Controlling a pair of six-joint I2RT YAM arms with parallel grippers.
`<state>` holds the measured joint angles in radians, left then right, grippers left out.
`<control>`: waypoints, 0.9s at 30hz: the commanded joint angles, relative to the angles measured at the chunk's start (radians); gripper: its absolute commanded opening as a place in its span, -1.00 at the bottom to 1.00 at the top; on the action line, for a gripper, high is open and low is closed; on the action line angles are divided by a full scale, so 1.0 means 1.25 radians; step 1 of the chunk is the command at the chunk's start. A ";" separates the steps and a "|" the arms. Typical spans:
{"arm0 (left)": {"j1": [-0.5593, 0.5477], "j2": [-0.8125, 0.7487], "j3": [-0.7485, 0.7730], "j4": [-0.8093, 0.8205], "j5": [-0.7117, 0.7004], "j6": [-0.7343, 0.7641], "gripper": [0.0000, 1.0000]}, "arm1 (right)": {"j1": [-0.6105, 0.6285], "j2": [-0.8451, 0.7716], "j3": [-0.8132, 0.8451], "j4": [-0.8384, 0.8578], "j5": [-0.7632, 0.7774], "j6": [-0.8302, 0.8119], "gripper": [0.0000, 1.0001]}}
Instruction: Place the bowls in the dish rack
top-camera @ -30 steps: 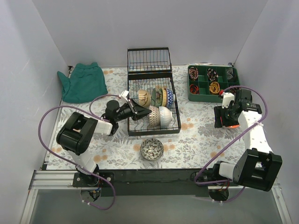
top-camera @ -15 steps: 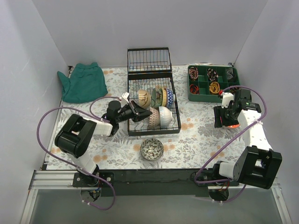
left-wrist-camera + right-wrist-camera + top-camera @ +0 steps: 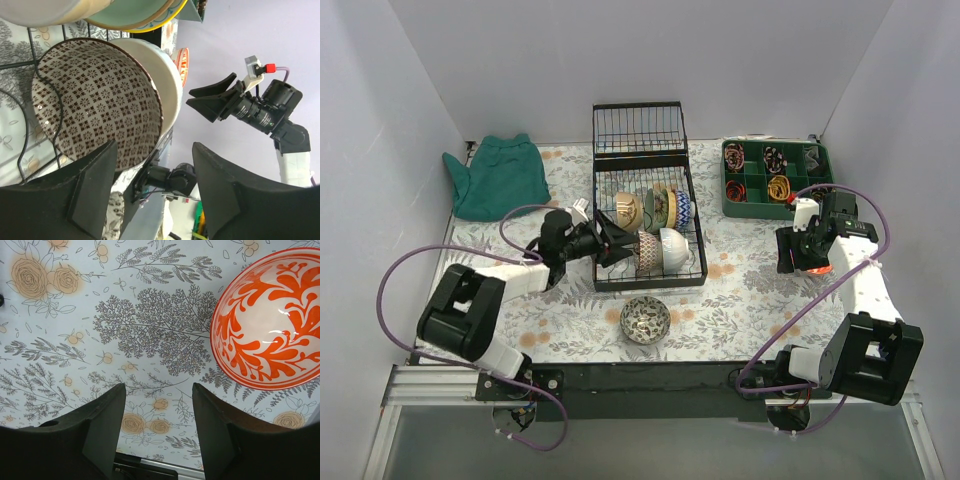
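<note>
Left claw spread wide, nothing between the fingers. Just ahead of its tips a brown patterned bowl stands on edge in the dish rack, with a white bowl against its back. Right claw also wide and empty above the worktop. Red-orange bowl lies mouth-up below it, off to one side, outside the fingers.

Setup's basically a little booth: plain white back wall, with a left wall and right wall angling in around the table. The top is covered in a pale floral cloth, grey ferns and peachy roses. Black strip along the near edge, aluminium rail at the corner, grey floor below. Lighting's soft and even, shadows faint.
</note>
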<state>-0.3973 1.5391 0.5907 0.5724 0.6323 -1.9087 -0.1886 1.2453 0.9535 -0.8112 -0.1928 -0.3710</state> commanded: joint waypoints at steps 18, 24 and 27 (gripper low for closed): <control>-0.133 -0.311 0.373 -1.134 0.212 1.515 0.30 | -0.001 -0.100 0.024 0.032 -0.125 -0.063 0.29; -0.430 -0.290 0.339 -1.083 -0.107 1.636 0.15 | -0.002 -0.125 0.056 0.017 -0.142 -0.060 0.31; -0.525 -0.266 0.299 -1.019 -0.242 1.626 0.11 | -0.001 -0.136 0.086 0.017 -0.145 -0.038 0.31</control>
<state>-0.9260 1.1793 1.0164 -0.7151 0.5941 -0.0032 -0.1886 1.1076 0.9806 -0.8062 -0.3412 -0.4316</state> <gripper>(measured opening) 0.565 0.653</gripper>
